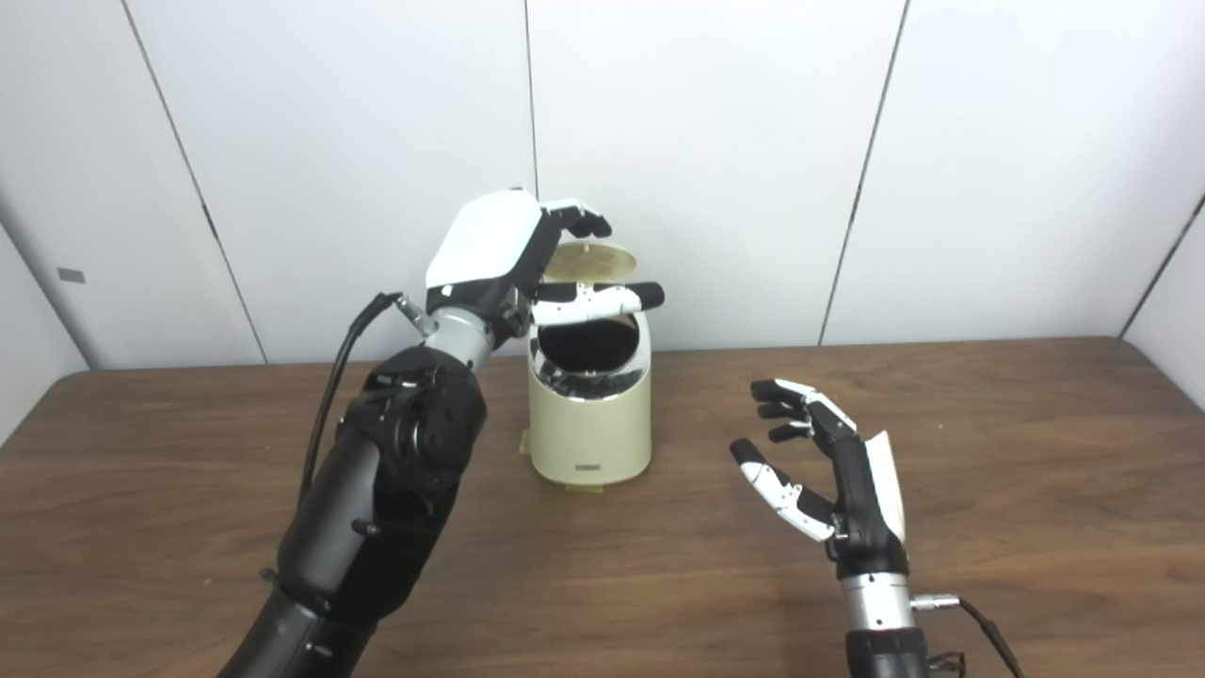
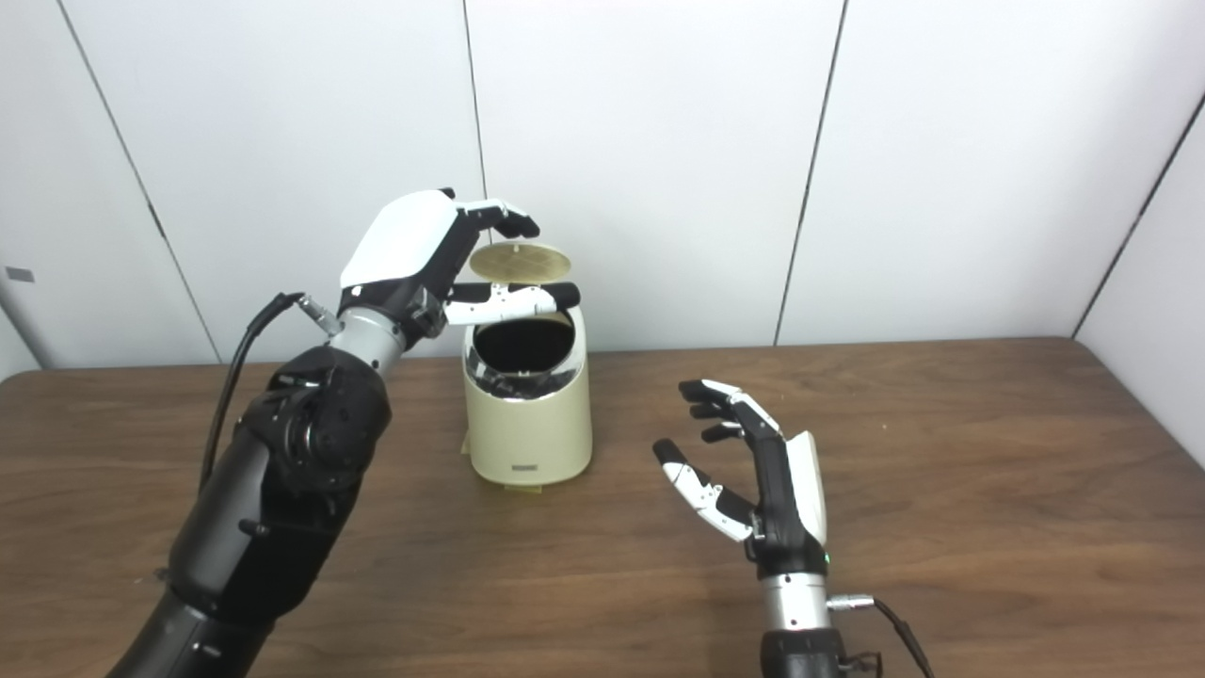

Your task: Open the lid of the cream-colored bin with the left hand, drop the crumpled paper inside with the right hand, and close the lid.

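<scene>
Cream-colored bin (image 1: 590,414) stands at centre frame on the worktop (image 1: 988,452), its lid (image 1: 591,261) raised and the mouth dark. I judge opening done. Left robot hand (image 1: 527,259) brackets the lid; whether it grips, I cannot tell. Right robot hand (image 1: 819,461), lower right, is spread and empty. No crumpled paper visible; closing remains.

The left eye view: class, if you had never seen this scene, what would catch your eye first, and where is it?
First, the cream-colored bin standing mid-table with its lid raised and its dark mouth open. The left hand hangs right at that lid, fingers curled over its top edge. The right hand waits open and empty to the right of the bin, above the wooden table; no crumpled paper shows.
</scene>
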Controlling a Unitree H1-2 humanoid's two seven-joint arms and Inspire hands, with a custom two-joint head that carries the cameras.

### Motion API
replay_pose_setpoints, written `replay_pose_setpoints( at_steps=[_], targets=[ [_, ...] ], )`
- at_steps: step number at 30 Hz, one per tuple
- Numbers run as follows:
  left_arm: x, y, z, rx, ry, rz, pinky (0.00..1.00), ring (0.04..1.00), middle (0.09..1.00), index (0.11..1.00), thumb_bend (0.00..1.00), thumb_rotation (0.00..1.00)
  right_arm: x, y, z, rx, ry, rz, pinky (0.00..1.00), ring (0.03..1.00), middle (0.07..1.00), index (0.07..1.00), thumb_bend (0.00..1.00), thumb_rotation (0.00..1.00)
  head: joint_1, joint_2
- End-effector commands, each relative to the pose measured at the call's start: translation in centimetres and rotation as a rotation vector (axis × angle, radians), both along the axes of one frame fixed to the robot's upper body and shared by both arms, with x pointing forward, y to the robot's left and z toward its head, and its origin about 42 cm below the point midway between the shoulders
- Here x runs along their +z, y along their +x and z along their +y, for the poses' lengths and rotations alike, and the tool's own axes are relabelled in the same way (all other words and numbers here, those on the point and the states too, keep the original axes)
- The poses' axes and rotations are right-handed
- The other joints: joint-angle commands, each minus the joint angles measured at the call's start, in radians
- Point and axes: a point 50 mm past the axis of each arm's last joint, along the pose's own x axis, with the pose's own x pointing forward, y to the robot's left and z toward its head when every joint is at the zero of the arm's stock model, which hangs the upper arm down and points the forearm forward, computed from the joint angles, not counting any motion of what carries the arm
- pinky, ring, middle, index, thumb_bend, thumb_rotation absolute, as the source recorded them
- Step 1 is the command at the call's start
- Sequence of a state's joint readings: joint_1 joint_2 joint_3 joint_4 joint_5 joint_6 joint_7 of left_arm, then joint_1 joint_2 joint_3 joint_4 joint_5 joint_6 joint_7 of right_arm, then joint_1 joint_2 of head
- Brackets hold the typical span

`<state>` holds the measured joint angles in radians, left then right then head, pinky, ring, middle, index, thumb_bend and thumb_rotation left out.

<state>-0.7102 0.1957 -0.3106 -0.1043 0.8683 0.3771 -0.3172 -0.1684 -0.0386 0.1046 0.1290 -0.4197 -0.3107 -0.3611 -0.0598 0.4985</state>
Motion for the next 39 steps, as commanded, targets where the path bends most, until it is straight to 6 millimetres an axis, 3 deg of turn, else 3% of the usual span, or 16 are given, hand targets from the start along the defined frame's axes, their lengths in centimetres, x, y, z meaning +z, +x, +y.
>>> replay_pose_setpoints(
  at_steps=[1,3,12,23,27,39],
  targets=[
    [2.4,0.5,-0.2,0.016,0.010,-0.076,1.00,0.866,0.772,0.770,0.90,0.81,-3.1,-1.6,1.6,0.015,0.028,0.080,0.57,0.683,0.710,0.689,0.30,0.41,-0.002,0.001],
    [2.3,0.6,-0.2,0.021,0.016,-0.078,1.00,0.854,0.735,0.768,0.91,0.82,-3.2,-1.6,1.6,0.011,0.026,0.081,0.55,0.671,0.703,0.691,0.30,0.41,-0.002,0.001],
    [1.7,1.2,-0.3,0.038,0.027,-0.058,1.00,0.847,0.724,0.770,0.93,0.81,-3.1,-1.6,1.6,0.011,0.025,0.088,0.55,0.668,0.704,0.690,0.30,0.42,-0.003,-0.002],
    [0.3,1.9,0.0,0.063,0.054,-0.023,1.00,0.851,0.750,0.744,0.98,0.83,-3.1,-1.7,1.7,0.013,0.028,0.084,0.56,0.678,0.709,0.685,0.31,0.41,-0.008,0.000],
    [0.1,1.7,0.0,0.060,0.074,-0.023,1.00,0.850,0.737,0.738,0.97,0.82,-3.0,-1.7,1.7,0.009,0.029,0.090,0.52,0.649,0.702,0.690,0.31,0.42,-0.006,0.005],
    [-1.6,0.1,0.0,0.030,0.140,-0.072,1.00,0.830,0.681,0.703,0.98,0.80,-2.6,-1.9,1.8,0.012,0.028,0.085,0.55,0.671,0.705,0.685,0.31,0.43,-0.007,0.022]
  ],
)
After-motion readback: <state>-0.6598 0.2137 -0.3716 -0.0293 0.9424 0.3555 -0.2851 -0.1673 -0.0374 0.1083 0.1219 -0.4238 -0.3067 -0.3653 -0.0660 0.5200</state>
